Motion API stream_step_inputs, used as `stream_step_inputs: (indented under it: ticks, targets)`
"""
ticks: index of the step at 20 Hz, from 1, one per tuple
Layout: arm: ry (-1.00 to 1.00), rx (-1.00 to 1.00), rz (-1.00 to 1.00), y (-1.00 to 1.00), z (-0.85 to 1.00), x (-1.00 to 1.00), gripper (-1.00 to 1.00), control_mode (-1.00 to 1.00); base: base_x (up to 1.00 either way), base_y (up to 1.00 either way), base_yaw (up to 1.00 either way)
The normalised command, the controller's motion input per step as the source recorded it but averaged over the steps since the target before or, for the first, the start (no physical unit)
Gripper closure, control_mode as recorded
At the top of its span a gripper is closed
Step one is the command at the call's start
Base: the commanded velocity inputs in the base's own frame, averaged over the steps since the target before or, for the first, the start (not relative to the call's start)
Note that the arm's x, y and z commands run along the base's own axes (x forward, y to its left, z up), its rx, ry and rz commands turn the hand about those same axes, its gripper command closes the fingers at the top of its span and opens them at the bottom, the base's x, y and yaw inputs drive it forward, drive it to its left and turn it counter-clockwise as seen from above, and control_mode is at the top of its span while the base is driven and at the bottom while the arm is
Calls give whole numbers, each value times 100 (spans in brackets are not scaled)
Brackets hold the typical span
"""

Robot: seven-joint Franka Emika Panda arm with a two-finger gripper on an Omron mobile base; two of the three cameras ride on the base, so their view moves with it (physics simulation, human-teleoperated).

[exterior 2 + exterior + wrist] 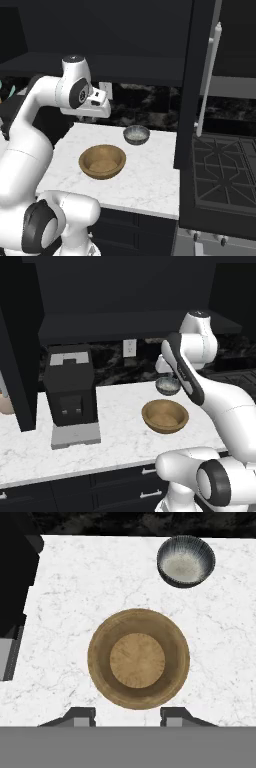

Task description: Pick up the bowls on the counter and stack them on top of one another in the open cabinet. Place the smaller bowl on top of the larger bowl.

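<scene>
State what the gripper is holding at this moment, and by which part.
Nothing is held. The gripper hangs open above the wooden bowl, which sits on the counter.

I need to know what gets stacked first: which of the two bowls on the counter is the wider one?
The light-brown wooden bowl, wide and shallow. The small grey bowl beside it, apart, is about half as wide.

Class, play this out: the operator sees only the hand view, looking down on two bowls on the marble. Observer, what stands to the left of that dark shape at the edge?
Observer: It is a black coffee machine standing on the counter.
Operator: Is there a cabinet to stack into?
Observer: Yes, a dark open cabinet with a shelf hangs above the counter.
Operator: What lies beyond the small bowl's side?
Observer: A stove adjoins the counter past the smaller bowl and the larger bowl.
</scene>
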Motion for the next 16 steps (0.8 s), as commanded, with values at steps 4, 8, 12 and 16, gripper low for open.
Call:
stream_step_inputs:
  ticks: [4, 8, 12, 16]
  targets:
    - [-2, 0, 0, 0, 0, -27, -100, -100, 0, 0, 0]
    - [0, 0, 0, -5, -6, -56, -100, -100, 0, 0, 0]
    - [0, 0, 0, -26, -10, -7, -100, -100, 0, 0, 0]
    - [0, 0, 0, -29, -12, 7, -100, -100, 0, 0, 0]
